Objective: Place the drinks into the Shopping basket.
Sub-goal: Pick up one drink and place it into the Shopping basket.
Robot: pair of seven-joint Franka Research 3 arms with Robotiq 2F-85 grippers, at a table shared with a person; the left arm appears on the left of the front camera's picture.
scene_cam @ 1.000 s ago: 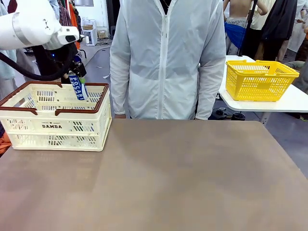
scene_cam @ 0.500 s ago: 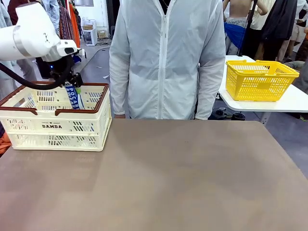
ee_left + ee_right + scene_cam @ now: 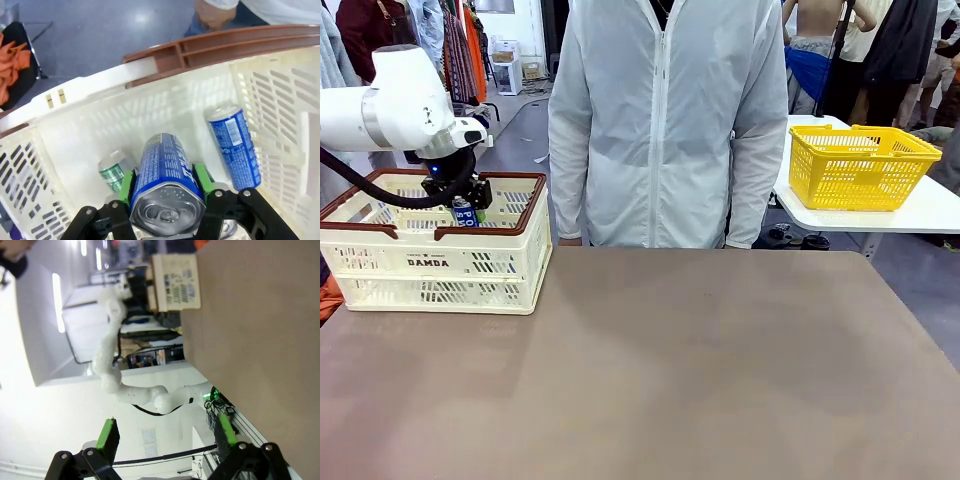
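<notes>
The cream Shopping basket [image 3: 430, 265] with its brown rim stands at the table's far left. My left gripper [image 3: 460, 196] reaches down inside it, shut on an upright blue can [image 3: 465, 213]. In the left wrist view the green pads [image 3: 126, 182] clamp that blue can [image 3: 167, 165], silver top toward the camera, just above the basket's floor. A second blue can [image 3: 234, 147] and a green can [image 3: 114, 172] lie inside against the basket wall [image 3: 90, 130]. My right gripper [image 3: 166, 437] is open and holds nothing, far from the basket [image 3: 175, 282].
A person in a white jacket [image 3: 665, 120] stands at the far edge of the brown table [image 3: 670, 370], one hand [image 3: 212, 12] just beyond the basket. A yellow mesh basket [image 3: 860, 165] sits on a white side table at right.
My left gripper has gone down with the blue can, from above the rim to deep inside the basket. The person has stayed in place.
</notes>
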